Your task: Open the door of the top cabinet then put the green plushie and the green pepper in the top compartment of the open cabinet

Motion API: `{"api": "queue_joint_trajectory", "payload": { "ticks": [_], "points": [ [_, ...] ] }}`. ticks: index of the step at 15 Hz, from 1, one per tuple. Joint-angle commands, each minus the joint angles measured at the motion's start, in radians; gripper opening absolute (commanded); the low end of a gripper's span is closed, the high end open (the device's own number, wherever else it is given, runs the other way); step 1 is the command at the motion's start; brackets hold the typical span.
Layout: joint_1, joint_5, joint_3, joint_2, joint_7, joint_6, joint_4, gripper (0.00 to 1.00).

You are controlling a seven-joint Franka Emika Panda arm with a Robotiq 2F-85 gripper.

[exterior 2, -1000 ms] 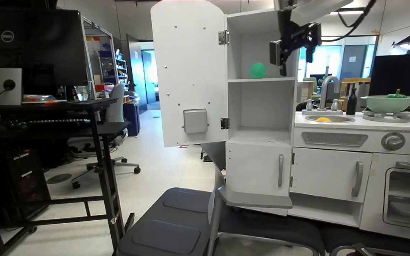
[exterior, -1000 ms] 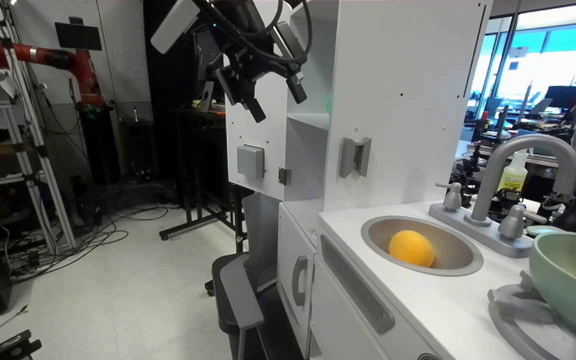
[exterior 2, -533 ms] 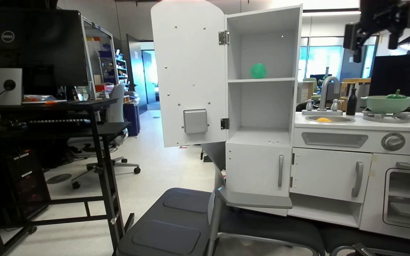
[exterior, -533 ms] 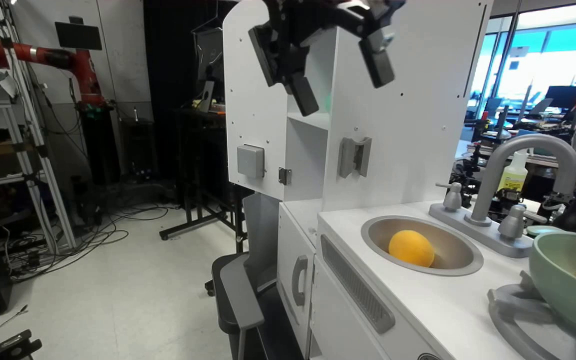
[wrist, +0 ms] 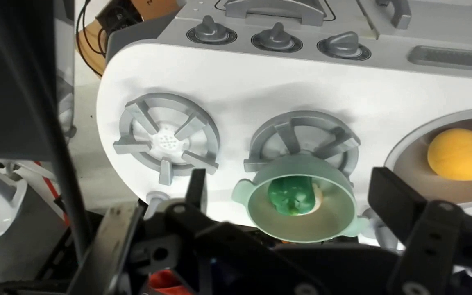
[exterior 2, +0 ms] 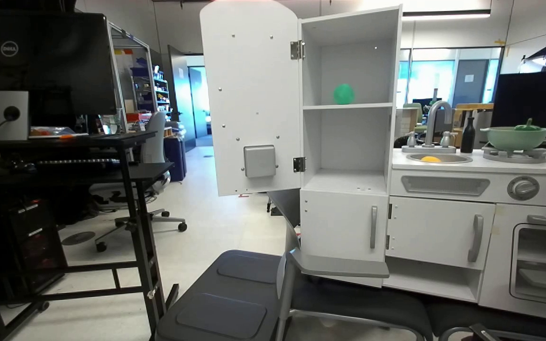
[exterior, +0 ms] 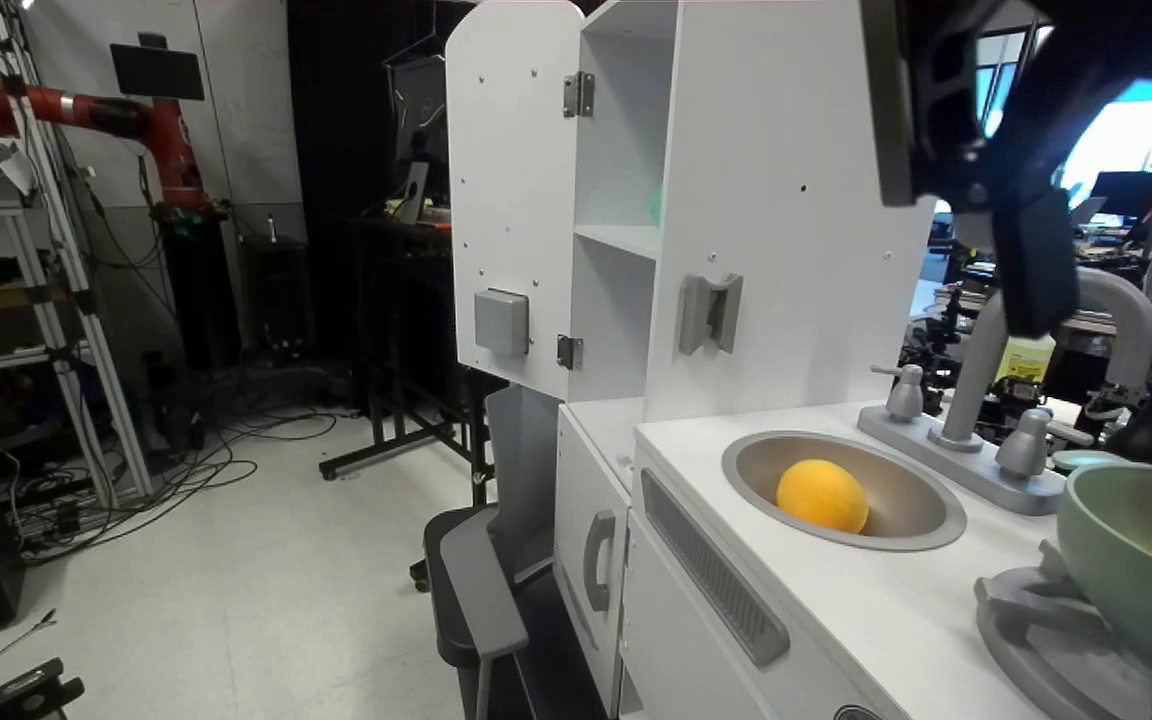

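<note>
The door of the top cabinet [exterior 2: 254, 94] is swung wide open, seen in both exterior views. Inside the top cabinet [exterior 2: 396, 142], a round green plushie [exterior 2: 344, 94] rests on the shelf of the top compartment [exterior 2: 358, 61]. In the wrist view the green pepper [wrist: 291, 194] lies in a pale green pot [wrist: 301, 168] on a stove burner, partly over a pale object. My gripper [wrist: 290, 184] stands open above the counter, the pot showing between its fingers [wrist: 398, 200] with nothing held. In an exterior view one finger [exterior: 1034, 260] hangs dark and blurred before the faucet.
A yellow ball [wrist: 461, 154] sits in the sink [exterior: 906, 500], beside a tall grey faucet [exterior 2: 432, 113]. A dark bottle [exterior 2: 468, 135] stands between sink and pot. Another burner [wrist: 168, 137] is to the left in the wrist view. A chair [exterior 2: 339, 267] stands before the cabinet.
My gripper has swung from in front of the cabinet's upper part over to the sink and stove side, staying open. The door, plushie and pot have stayed put.
</note>
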State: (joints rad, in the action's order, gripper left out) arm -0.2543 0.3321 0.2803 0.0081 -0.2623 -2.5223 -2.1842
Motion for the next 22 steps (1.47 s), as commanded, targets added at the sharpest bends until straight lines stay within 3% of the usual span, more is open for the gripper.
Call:
{"api": "queue_joint_trajectory", "payload": {
  "ticks": [1, 4, 10, 15, 22],
  "points": [
    [-0.017, -0.169, 0.000, 0.114, 0.093, -0.026, 0.114, 1.00],
    [-0.013, -0.255, -0.017, 0.163, 0.126, 0.006, 0.206, 1.00],
    [-0.016, -0.312, -0.028, 0.267, 0.127, 0.108, 0.375, 1.00],
    [-0.032, -0.321, -0.030, 0.402, 0.128, 0.299, 0.581, 1.00],
    [-0.058, -0.300, -0.035, 0.586, 0.140, 0.421, 0.799, 1.00]
  ]
}}
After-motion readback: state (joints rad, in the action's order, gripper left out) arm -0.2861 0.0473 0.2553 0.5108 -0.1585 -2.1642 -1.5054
